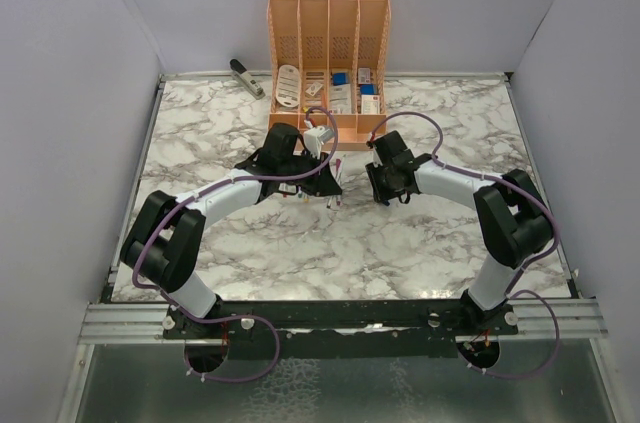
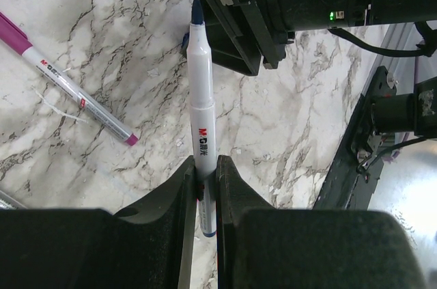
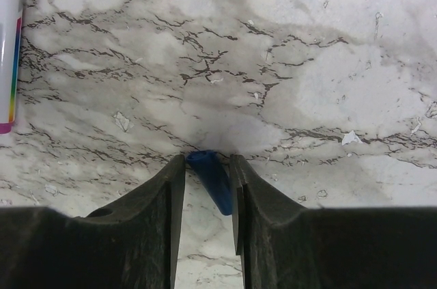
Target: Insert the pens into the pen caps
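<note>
- Left gripper (image 2: 205, 169) is clamped tight on a white pen (image 2: 201, 91) at mid-table, its dark blue tip bare and pointing right.
- Right gripper (image 3: 207, 169) stands narrowly apart around a tilted blue cap (image 3: 213, 181); I cannot tell whether it grips.
- A purple pen (image 2: 75, 91) lies nearby.

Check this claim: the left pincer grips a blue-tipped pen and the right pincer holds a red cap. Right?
No: the right wrist view shows the cap between the right pincer's open fingers is blue, not red. The left pincer does grip a blue-tipped pen.

White blue-tipped pen (image 2: 202, 98) clamped in the left tool (image 2: 203, 169); blue cap (image 3: 213, 180) tilted between the right tool's open fingers.
</note>
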You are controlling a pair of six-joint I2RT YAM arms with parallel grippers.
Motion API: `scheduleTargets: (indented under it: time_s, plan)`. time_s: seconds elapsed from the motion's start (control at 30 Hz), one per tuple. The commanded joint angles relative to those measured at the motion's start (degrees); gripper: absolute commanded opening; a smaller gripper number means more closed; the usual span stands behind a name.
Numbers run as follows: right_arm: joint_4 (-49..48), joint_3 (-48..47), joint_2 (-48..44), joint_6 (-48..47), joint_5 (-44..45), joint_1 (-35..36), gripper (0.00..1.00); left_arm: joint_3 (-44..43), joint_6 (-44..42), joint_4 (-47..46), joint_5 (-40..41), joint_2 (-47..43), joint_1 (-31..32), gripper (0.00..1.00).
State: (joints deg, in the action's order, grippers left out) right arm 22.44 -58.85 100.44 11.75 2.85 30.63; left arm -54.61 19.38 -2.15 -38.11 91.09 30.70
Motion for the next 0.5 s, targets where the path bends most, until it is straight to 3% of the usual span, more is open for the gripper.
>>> scheduleTargets:
  time_s: [0.0,0.47]
  plan:
    - [7.5,3.5,2.2,1.9,-4.2,-0.1,0.33,0.9,0.1,-1.6,-1.8,-0.8,-0.4,0.0]
    - [11.5,3.3,2.5,5.0,-3.9,-0.1,0.33,0.8,0.6,-2.6,-2.3,0.0,-0.5,0.0]
